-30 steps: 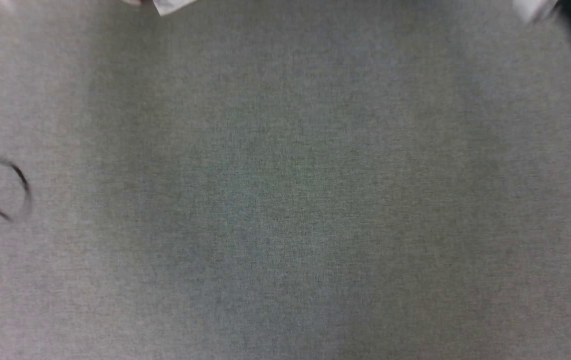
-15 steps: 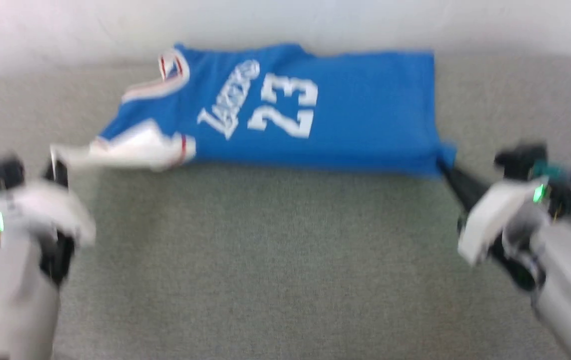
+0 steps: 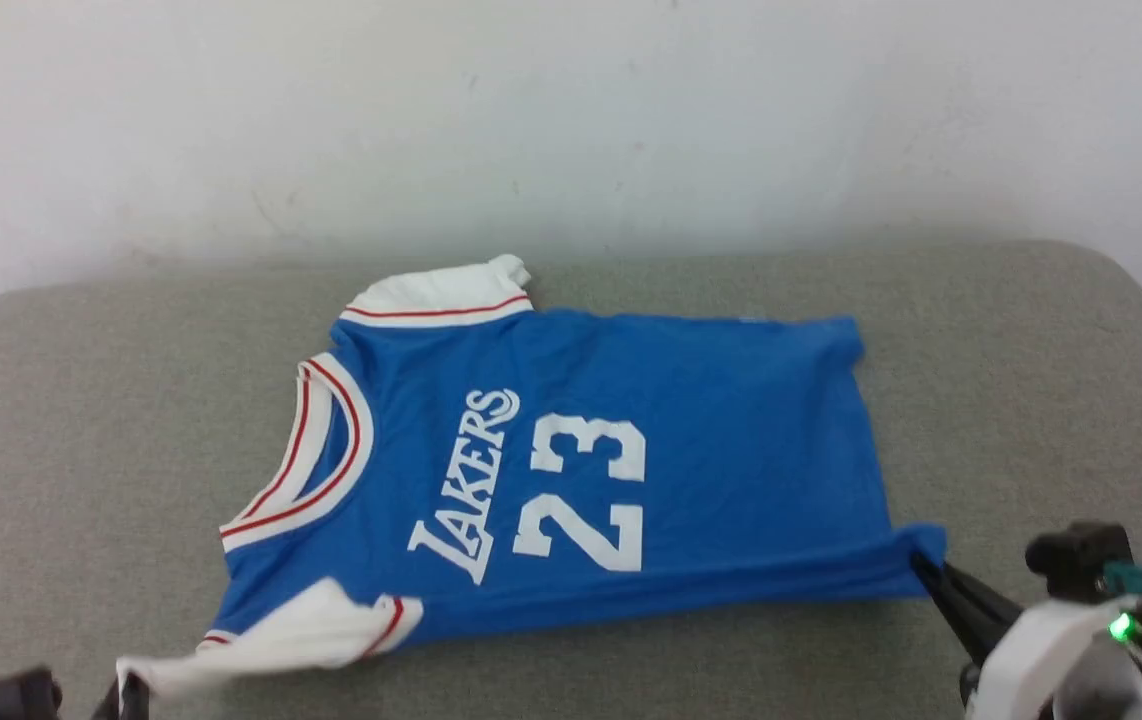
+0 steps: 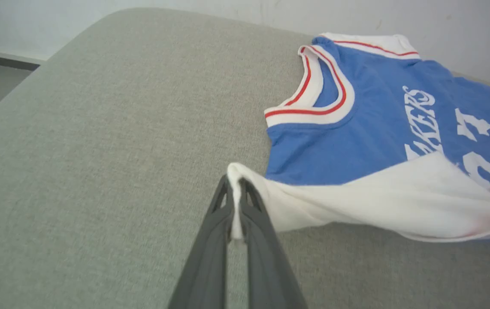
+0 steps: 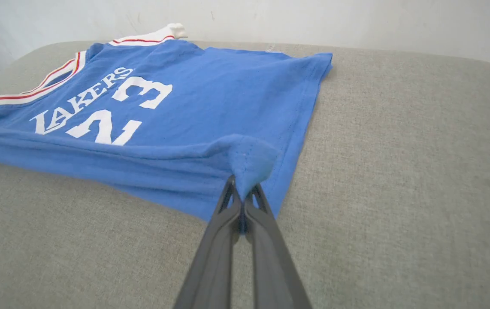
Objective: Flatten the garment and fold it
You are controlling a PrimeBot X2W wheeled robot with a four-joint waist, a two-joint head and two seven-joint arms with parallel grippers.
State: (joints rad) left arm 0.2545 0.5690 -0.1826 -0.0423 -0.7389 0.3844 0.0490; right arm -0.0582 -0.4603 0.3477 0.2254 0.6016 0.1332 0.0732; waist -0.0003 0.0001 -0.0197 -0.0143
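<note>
While left end effector (image 4: 234, 186) and right end effector (image 5: 242, 191) pinch it, garment (image 3: 731, 430) lies between.

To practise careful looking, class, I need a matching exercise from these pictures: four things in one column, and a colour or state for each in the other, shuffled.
1. left gripper
2. right gripper
3. collar
4. cushion

A. grey
B. jaws shut on white sleeve of the garment
C. jaws shut on blue hem corner
D. white with red stripes

Pairs: 1-B, 2-C, 3-D, 4-A
</note>
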